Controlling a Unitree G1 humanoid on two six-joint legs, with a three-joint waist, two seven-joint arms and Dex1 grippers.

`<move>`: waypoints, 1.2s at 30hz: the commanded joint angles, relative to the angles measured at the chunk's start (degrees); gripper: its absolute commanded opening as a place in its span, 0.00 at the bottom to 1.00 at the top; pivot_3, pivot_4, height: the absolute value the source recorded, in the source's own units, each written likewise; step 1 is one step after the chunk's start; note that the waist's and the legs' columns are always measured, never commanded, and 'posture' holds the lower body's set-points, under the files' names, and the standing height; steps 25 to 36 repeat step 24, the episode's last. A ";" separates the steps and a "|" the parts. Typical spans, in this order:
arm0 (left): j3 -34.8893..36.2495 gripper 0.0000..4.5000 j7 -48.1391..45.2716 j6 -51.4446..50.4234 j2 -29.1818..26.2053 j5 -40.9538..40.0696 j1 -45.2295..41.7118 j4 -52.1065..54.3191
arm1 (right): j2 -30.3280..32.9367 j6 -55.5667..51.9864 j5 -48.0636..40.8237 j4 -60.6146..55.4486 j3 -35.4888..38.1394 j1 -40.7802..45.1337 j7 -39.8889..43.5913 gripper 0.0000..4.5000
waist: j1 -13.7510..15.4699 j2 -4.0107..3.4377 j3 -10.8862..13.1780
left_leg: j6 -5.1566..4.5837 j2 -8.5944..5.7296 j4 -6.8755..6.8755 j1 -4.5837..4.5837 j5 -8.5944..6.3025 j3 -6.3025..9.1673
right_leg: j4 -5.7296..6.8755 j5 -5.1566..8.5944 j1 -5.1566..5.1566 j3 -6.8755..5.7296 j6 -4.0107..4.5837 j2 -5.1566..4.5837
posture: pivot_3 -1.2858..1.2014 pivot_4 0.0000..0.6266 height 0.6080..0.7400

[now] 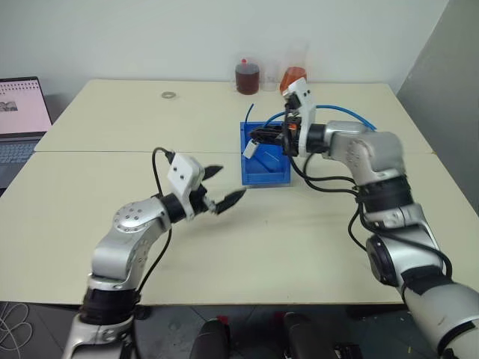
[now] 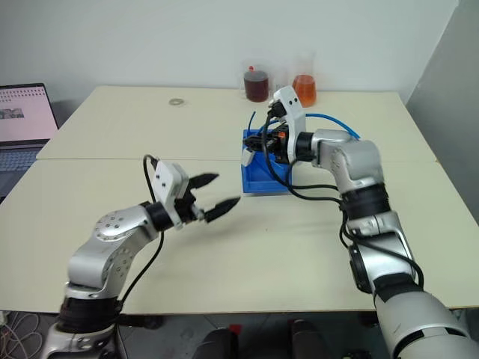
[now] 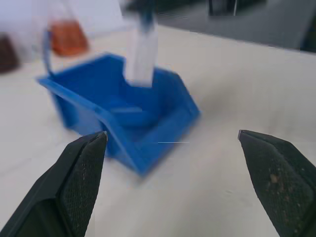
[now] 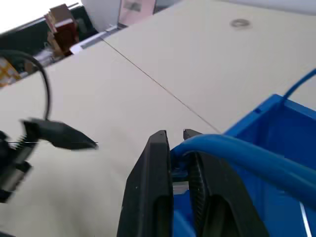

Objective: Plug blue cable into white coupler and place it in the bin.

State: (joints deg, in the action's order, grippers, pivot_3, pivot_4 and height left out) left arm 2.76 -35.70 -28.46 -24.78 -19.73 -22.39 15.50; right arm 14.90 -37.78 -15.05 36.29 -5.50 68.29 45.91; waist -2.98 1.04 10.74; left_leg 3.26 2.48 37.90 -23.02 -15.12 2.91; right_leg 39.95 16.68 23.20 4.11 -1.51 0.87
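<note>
The table (image 1: 90, 202) carries the bin (image 1: 263, 173) near its centre, with two jars at its 12 o'clock. Over the bin's rim the right gripper (image 1: 259, 137) is clamped on the blue cable (image 4: 232, 148), and the white coupler (image 1: 251, 148) hangs from the cable's end just inside. At the bin's 8 o'clock the left gripper (image 1: 224, 186) hovers with its jaws spread wide, holding nothing. The placing step appears under way; next, the right jaws should part so the joined pair drops in.
</note>
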 commanded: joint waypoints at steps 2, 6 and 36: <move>0.82 1.00 5.32 0.45 1.05 1.88 -0.29 2.11 | -0.99 13.21 5.30 18.06 0.61 7.29 -2.99 0.25 | -0.09 0.00 0.00 | 0.00 0.02 -0.06 0.00 0.00 -0.04 | -0.03 0.01 0.03 0.01 0.02 -0.02 | 0.52 0.24 1.00; 0.62 1.00 6.96 0.08 1.40 2.20 0.13 2.73 | -1.65 16.22 6.01 24.41 2.17 10.29 -3.49 0.44 | -0.18 -0.01 0.00 | 0.05 0.06 -0.20 -0.11 -0.02 -0.11 | -0.10 0.02 0.18 0.02 0.06 -0.07 | 0.52 0.24 1.00; 1.69 1.00 8.54 -5.45 0.22 0.87 1.09 4.33 | 11.92 -3.12 3.88 -19.09 2.37 -8.88 2.94 1.00 | 0.46 -0.01 0.00 | 0.05 0.05 -0.12 -0.23 -0.03 0.07 | -0.06 0.03 0.16 -0.10 0.06 -0.07 | 0.52 0.24 1.00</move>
